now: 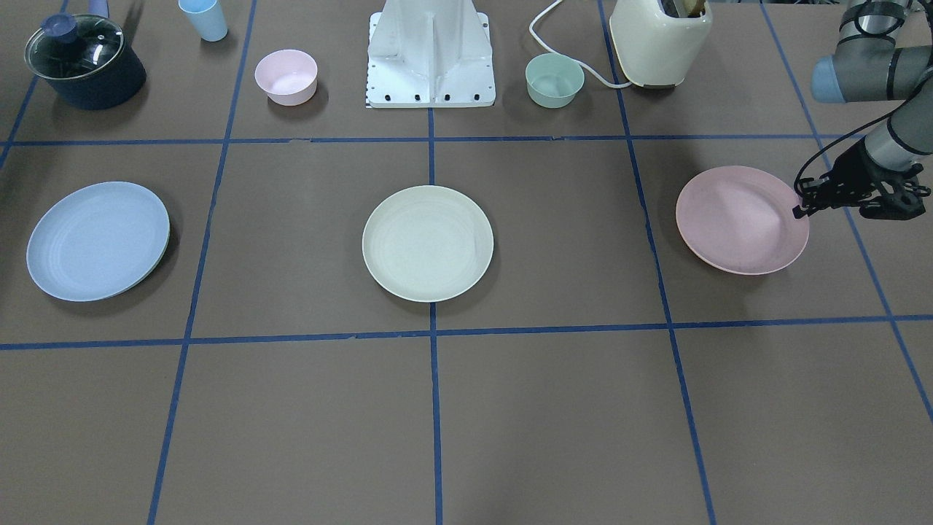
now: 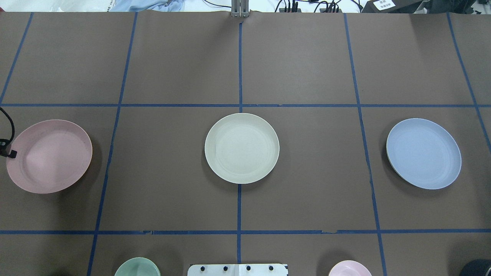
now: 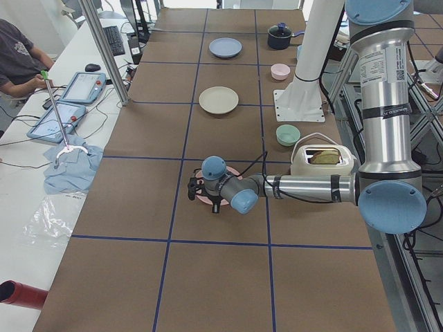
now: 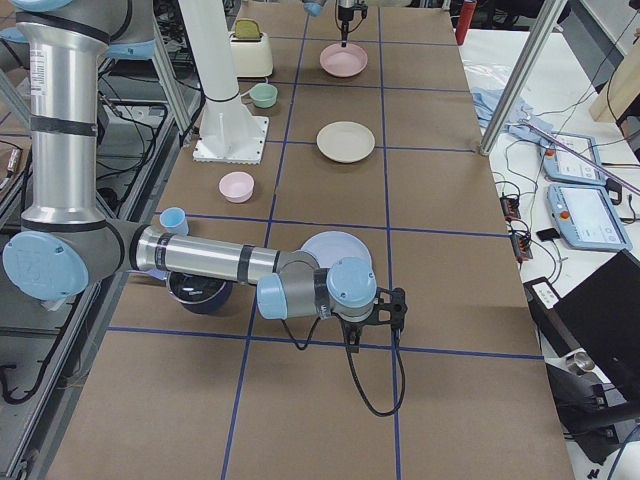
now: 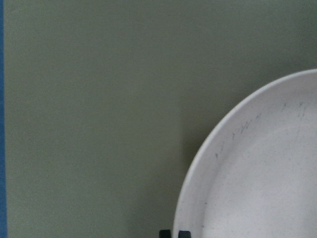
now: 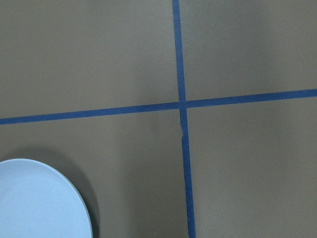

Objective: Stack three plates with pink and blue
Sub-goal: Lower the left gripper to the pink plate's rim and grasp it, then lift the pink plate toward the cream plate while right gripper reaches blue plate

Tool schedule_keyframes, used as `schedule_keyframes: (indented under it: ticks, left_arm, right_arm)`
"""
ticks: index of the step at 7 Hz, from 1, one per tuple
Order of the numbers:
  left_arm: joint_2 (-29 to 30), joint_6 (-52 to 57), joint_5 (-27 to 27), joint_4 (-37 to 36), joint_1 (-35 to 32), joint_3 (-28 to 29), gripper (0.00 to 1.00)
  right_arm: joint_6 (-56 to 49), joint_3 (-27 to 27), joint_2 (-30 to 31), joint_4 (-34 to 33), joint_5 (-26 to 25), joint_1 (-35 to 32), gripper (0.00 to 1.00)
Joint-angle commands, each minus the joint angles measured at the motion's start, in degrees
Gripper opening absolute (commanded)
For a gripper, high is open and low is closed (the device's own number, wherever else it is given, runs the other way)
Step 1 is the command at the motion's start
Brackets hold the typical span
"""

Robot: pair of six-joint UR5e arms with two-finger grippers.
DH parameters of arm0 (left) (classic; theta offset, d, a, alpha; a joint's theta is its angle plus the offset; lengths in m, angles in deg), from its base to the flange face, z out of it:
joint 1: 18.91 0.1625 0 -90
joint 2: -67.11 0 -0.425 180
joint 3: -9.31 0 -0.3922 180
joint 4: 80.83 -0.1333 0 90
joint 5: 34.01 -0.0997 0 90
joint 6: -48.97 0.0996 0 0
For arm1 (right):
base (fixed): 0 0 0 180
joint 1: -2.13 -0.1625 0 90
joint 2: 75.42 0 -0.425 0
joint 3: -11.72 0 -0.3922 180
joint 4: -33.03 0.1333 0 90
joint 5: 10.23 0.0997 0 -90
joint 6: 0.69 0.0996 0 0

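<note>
Brown table (image 2: 307, 69), gridded in blue tape; benches with tablets run along its far edge. Three plates lie in one row, well apart, none stacked: pink plate (image 2: 50, 155) at the left end, cream plate (image 2: 241, 147) at centre, blue plate (image 2: 424, 153) at the right end. Left gripper (image 1: 802, 205) is at the pink plate's outer rim, jaws narrow and pinched on it, apparently to carry it centreward. Right gripper (image 4: 378, 318) hangs just beside the blue plate; whether wide or narrow, cannot tell.

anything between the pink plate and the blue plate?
Only the cream plate, roughly midway between the pink plate and the blue plate. The rest of that stretch is bare table. This is clearest in the overhead exterior view.
</note>
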Motion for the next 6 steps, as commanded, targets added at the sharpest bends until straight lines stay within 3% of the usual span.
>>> schedule_keyframes:
  ticks: [1, 3, 6]
  left_arm:
    - [1.5, 0.6, 2.2, -11.3, -3.1, -8.8, 0.00]
    - [4.1, -3.5, 5.9, -11.9, -3.2, -10.1, 0.00]
    - [12.0, -22.5, 8.4, -11.1, -2.8, -11.8, 0.00]
  right_arm:
    - [0.0, -0.3, -0.2, 0.1, -0.5, 1.2, 1.00]
    - [3.9, -0.6, -0.2, 1.4, -2.5, 4.6, 1.00]
    - [17.7, -0.1, 0.1, 14.4, -8.2, 14.7, 1.00]
